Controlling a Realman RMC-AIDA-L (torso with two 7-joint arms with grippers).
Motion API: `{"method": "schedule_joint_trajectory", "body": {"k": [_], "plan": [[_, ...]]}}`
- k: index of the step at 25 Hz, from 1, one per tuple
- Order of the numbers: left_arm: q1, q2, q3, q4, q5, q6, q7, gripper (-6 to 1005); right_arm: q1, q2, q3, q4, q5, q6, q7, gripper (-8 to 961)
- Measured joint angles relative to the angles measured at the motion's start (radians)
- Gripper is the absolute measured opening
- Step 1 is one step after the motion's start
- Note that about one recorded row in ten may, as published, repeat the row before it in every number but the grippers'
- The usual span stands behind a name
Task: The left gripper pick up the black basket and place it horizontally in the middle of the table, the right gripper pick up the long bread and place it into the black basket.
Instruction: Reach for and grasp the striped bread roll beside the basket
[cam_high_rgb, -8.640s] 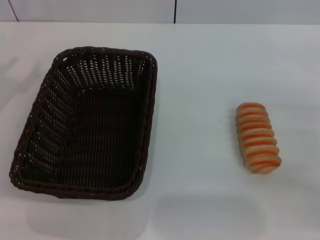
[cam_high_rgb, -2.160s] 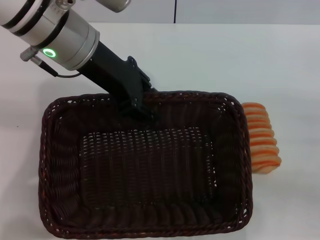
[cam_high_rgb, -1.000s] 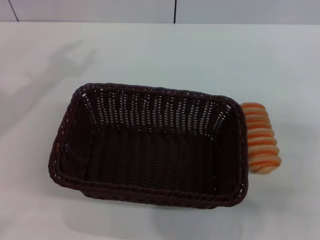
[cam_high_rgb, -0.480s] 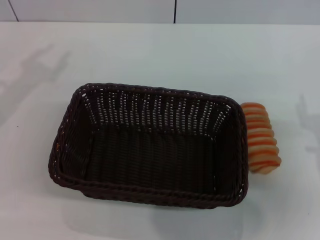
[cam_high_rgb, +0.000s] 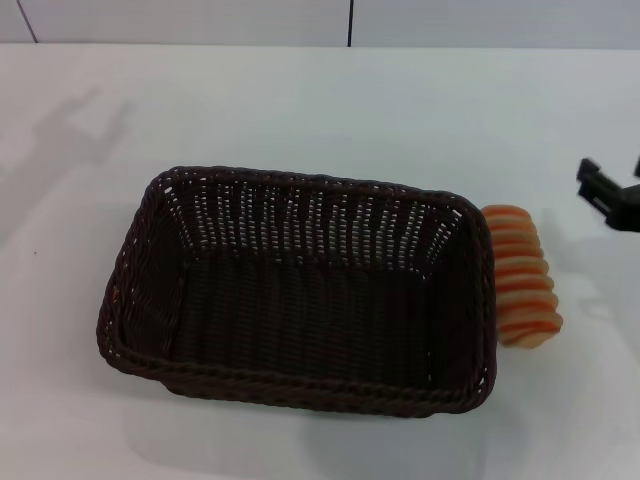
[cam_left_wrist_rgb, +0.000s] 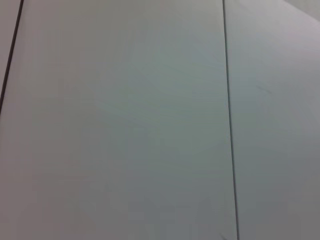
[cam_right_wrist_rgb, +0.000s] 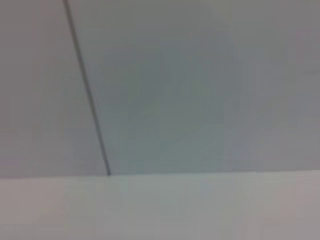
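1. At the right edge of the head view, the right hand (cam_high_rgb: 612, 195) is just coming into sight above the counter (cam_high_rgb: 400, 110). Only a black fingertip and a bit of dark body show, so I cannot tell whether it is open or closed. It holds nothing.
2. Down and toward the robot's left from that hand lies the bread (cam_high_rgb: 519, 276), near but clearly apart from it.
3. That striped loaf lies flat with its long axis running away from the robot toward the far edge, its ridges crossing it. A grip across the narrow width looks like the natural one, which, in my judgement, means the hand must come in over the loaf's middle from its right side.
4. To the left of the bread sits the basket (cam_high_rgb: 300, 290), long side across the counter and roughly central. Its right rim touches or nearly touches the loaf, so clearance on that side looks tight.
5. Farther off, the left hand is out of sight; its wrist view shows only a blank wall. The right arm is plainly the nearer one.
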Motion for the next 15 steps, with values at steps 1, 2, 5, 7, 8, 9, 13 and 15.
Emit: {"method": "schedule_joint_trajectory", "body": {"k": [1, 2, 5, 7, 8, 9, 13, 15], "plan": [[0.000, 0.000, 0.000, 0.000, 0.000, 0.000, 0.000, 527, 0.012, 0.000, 0.013, 0.008, 0.000, 0.046, 0.003, 646], [-0.002, 0.000, 0.000, 0.000, 0.000, 0.000, 0.000, 527, 0.022, 0.001, 0.022, 0.013, 0.000, 0.078, 0.005, 646], [-0.005, 0.000, -0.001, 0.000, -0.001, 0.000, 0.000, 527, 0.048, 0.002, 0.047, 0.027, 0.000, 0.162, 0.010, 645], [-0.006, 0.000, -0.001, 0.000, -0.001, 0.000, 0.000, 527, 0.058, 0.002, 0.060, 0.035, 0.000, 0.199, 0.011, 645], [-0.006, 0.000, -0.001, 0.000, -0.001, 0.000, 0.000, 527, 0.062, 0.002, 0.067, 0.037, 0.001, 0.216, 0.012, 644], [-0.006, 0.000, -0.001, 0.000, -0.001, 0.000, 0.000, 527, 0.066, 0.003, 0.074, 0.037, 0.003, 0.230, 0.012, 644], [-0.009, 0.000, -0.001, -0.010, -0.003, 0.000, 0.001, 527, 0.091, 0.003, 0.093, 0.025, 0.007, 0.285, 0.015, 642], [-0.010, 0.000, -0.001, -0.011, -0.003, 0.000, 0.001, 527, 0.105, 0.003, 0.103, 0.017, 0.008, 0.310, 0.016, 641]]}}
